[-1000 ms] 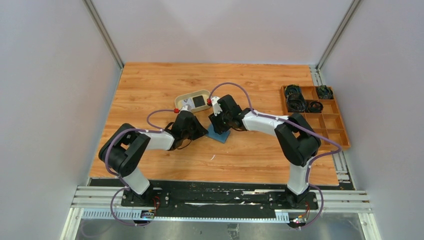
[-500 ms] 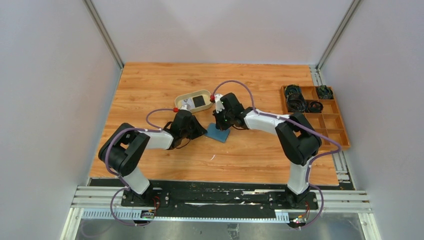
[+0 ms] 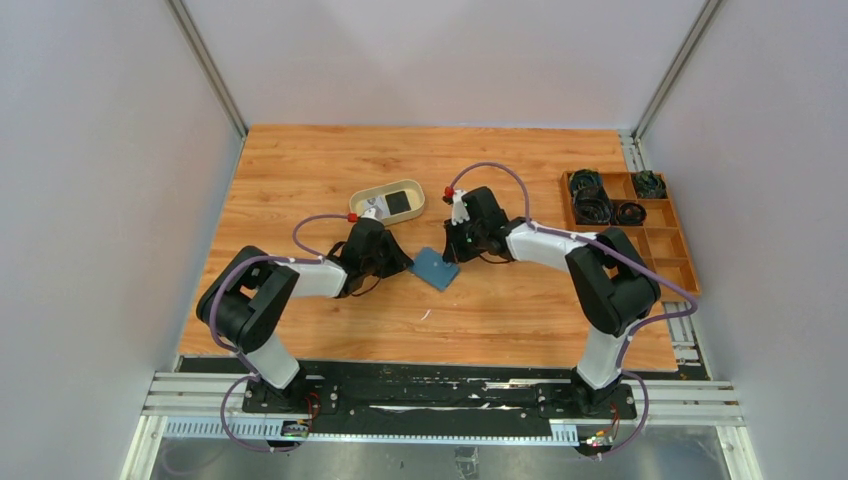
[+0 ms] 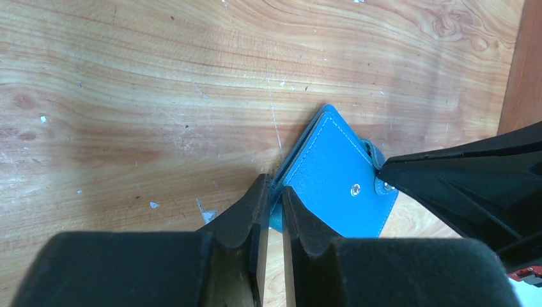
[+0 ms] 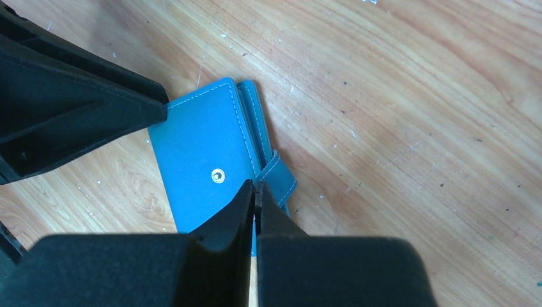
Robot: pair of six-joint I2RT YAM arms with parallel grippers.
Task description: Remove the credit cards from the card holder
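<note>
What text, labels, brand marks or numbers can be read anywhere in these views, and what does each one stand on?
No text can be read in any view.
card holder: plain blue, no print.
snap stud on it: a tiny embossed mark, too small to read.
black card in the beige tray: too small to show any print.

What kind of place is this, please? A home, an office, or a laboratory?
Probably a robot test cell in a lab: a left arm and a right arm bolted to a metal rail, and plain grey panels closing in a wooden table.
</note>
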